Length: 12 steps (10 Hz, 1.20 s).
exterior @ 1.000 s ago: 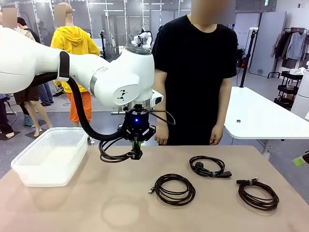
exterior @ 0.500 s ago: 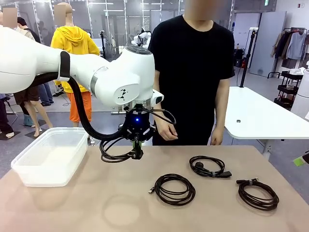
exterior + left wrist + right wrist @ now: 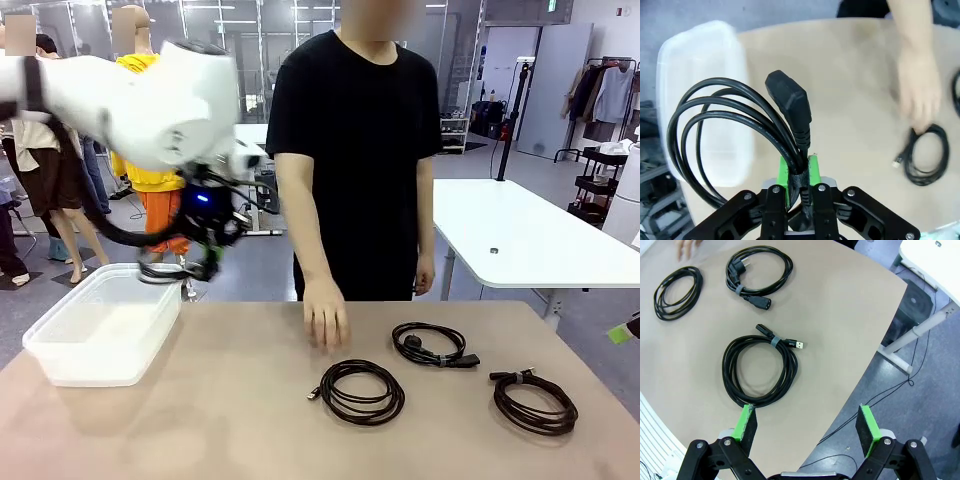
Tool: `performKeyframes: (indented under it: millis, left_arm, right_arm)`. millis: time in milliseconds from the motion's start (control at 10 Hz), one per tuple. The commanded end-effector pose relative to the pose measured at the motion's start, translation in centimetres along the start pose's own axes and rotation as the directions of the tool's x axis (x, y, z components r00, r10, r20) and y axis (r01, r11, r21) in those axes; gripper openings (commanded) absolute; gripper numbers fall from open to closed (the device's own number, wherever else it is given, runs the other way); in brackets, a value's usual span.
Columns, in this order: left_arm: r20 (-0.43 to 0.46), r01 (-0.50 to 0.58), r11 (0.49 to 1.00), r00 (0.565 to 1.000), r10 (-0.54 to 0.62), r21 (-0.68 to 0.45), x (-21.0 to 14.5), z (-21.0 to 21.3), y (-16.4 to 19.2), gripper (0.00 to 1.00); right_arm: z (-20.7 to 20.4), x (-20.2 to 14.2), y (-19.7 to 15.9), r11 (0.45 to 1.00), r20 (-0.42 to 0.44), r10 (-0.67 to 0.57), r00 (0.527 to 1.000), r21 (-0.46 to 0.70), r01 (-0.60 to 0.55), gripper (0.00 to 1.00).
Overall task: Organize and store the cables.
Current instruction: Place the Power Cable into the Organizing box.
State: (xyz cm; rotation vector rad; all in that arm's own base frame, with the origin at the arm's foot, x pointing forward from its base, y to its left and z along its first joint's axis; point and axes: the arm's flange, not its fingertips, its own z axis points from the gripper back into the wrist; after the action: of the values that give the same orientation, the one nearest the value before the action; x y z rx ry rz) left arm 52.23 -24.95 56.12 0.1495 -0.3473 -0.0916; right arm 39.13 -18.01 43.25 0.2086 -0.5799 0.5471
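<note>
Coiled cable [image 3: 788,97] | left hand [image 3: 799,172] clamps it, carried left to over bin [image 3: 90,362] corner | right hand [image 3: 806,415] wide

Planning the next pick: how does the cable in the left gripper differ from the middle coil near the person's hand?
The held cable hangs in the air by the bin, clamped in the shut left gripper. The middle coil lies flat on the table. The held cable ends in a chunky plug, while the middle coil ends in a small slim connector. Both are thin black cords wound into round loops.
</note>
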Motion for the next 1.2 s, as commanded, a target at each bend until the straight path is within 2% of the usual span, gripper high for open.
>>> performKeyframes:
  millis: [0,200,400,500,700,1000,1100]
  left_arm:
    - [0.076,0.047,0.999,0.996,-0.045,-0.025,-1.9,-0.6,5.4,0.18]
    - [0.108,0.000,1.000,0.994,-0.002,0.019,-1.8,-2.1,10.4,0.18]
    - [0.085,-0.060,0.998,0.995,0.060,0.005,-1.4,-5.3,13.1,0.18]
    - [0.073,-0.078,0.997,0.994,0.080,-0.025,-1.1,-7.1,13.9,0.18]
    - [0.061,-0.113,0.994,0.992,0.112,0.015,-0.1,-10.7,14.7,0.18]
    - [-0.031,-0.155,0.988,0.987,0.155,-0.011,0.4,-15.4,14.9,0.18]
    - [-0.058,-0.162,0.986,0.985,0.163,0.024,0.1,-17.0,15.0,0.18]
  right_arm:
    - [0.0,0.0,0.0,1.000,0.002,-0.004,1.000,0.000,0.004,1.00]
    - [0.0,0.0,0.0,1.000,0.002,-0.004,1.000,0.000,0.004,1.00]
    - [0.0,0.0,0.0,1.000,0.002,-0.004,1.000,0.000,0.004,1.00]
    - [0.0,0.0,0.0,1.000,0.002,-0.004,1.000,0.000,0.004,1.00]
    - [0.0,0.0,0.0,1.000,0.002,-0.004,1.000,0.000,0.004,1.00]
    - [0.0,0.0,0.0,1.000,0.002,-0.004,1.000,0.000,0.004,1.00]
    - [0.0,0.0,0.0,1.000,0.002,-0.004,1.000,0.000,0.004,1.00]
